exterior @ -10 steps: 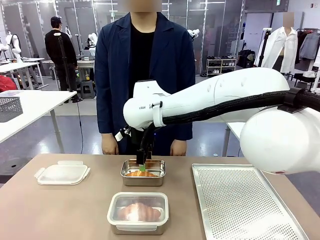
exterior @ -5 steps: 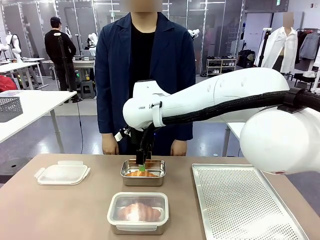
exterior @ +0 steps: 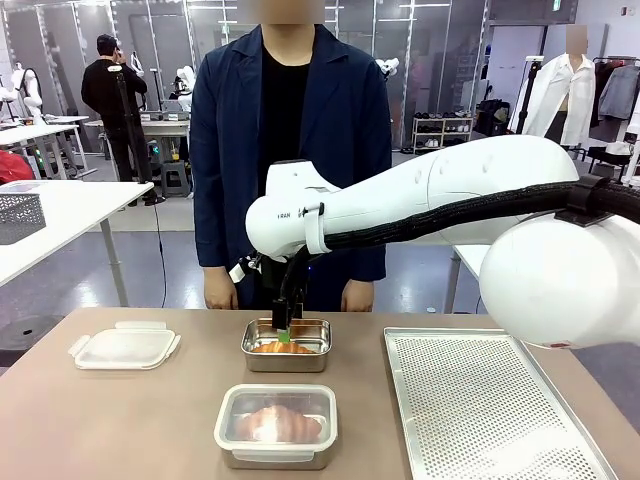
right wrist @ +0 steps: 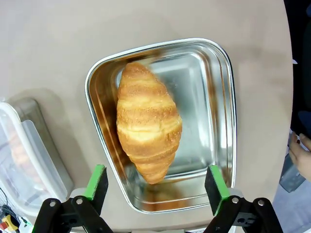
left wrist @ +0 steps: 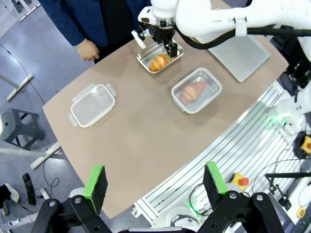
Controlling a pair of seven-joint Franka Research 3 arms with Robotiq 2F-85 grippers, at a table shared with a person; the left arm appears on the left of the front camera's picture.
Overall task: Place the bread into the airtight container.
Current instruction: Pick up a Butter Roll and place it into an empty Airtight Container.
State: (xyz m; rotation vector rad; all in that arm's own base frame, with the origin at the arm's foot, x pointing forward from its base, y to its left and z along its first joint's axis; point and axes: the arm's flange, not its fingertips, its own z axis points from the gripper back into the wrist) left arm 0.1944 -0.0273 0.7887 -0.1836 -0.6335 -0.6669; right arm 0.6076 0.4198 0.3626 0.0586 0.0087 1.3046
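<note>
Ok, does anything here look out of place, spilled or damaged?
Nothing stands out. One croissant lies whole in the open steel container, off to one side, below the open right gripper. The lidded container and loose lid sit flat.

From the robot's side we look down at a slant across the table [exterior: 150,420] at the person [exterior: 288,150] standing at its far edge. Our left wrist camera sits high and well back, looking down on the whole tabletop [left wrist: 146,136] past its 2 spread fingers [left wrist: 95,182]. Our right wrist camera hangs close above the open steel container [right wrist: 214,97], facing straight down. All 3 views share that container [exterior: 287,345] [left wrist: 159,57] with its croissant [right wrist: 147,126].
</note>
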